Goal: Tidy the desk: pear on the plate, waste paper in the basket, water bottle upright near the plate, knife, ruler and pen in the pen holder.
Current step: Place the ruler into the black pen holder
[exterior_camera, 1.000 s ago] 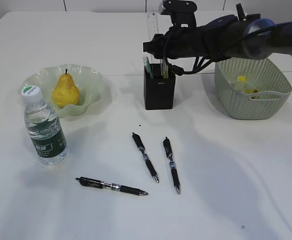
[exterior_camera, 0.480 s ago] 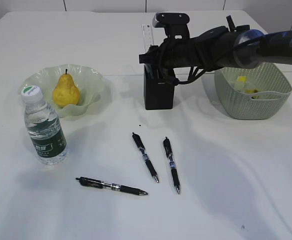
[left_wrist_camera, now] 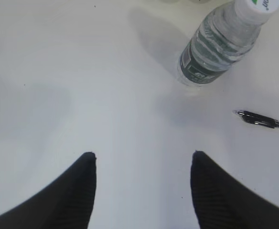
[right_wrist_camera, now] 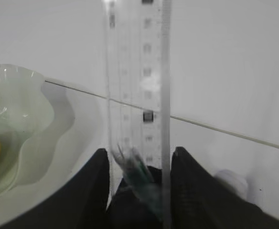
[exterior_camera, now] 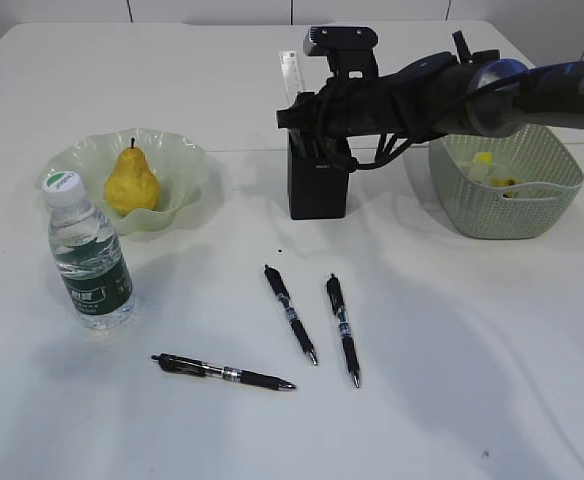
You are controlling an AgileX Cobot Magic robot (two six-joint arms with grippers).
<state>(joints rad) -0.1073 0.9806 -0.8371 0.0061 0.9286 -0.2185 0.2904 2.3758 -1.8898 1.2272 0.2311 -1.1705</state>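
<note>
1. The right end effector [exterior_camera: 307, 125] hovers over the pen holder [exterior_camera: 319, 183], its jaws flanking the upright ruler [right_wrist_camera: 138, 95] standing inside; whether they grip it I cannot tell.
2. The left end effector [left_wrist_camera: 143, 162] hangs released over bare table [exterior_camera: 472, 350].
3. The pear [exterior_camera: 131, 181] sits on the plate [exterior_camera: 187, 165], the water bottle [exterior_camera: 87, 255] upright nearby.

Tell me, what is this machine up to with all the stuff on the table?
It is tidying a desk. The right pincer is at the black pen holder, with the clear ruler standing between its fingers, going into the holder. The left pincer hangs open over bare desk. The pear sits on the plate, the water bottle stands upright nearby, paper scraps lie in the basket, and three pens are still loose.
</note>
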